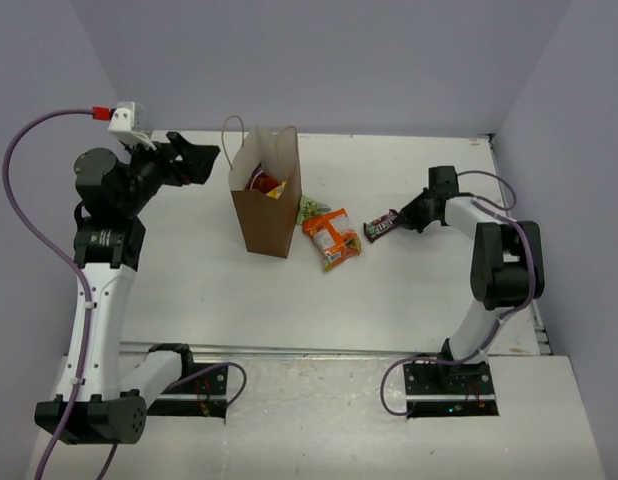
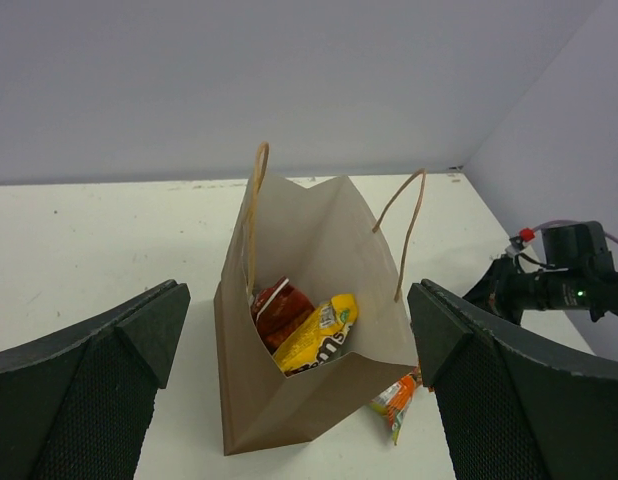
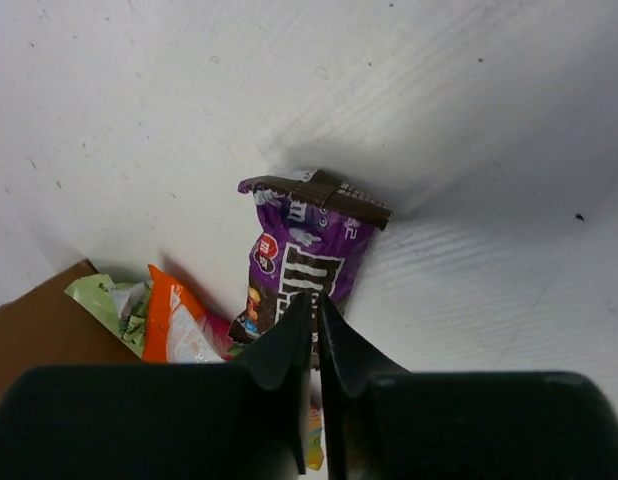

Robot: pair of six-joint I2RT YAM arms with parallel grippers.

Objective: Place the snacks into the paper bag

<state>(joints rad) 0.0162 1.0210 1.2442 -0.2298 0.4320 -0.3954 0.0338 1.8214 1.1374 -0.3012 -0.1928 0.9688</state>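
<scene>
Nearest of all, the right gripper [image 3: 316, 300] has its two black fingers almost together just above the near end of the purple packet [image 3: 307, 245], low on the white table [image 1: 209, 270]. Just left of that lie the orange packet [image 1: 331, 236] and, behind it, the green packet [image 1: 311, 208], both close beside the paper bag [image 1: 267, 215]. It stands upright, mouth open, with a red packet [image 2: 281, 310] and a yellow packet [image 2: 317, 340] inside. Held up to its left, the left gripper [image 1: 194, 160] is spread wide, holding nothing.
</scene>
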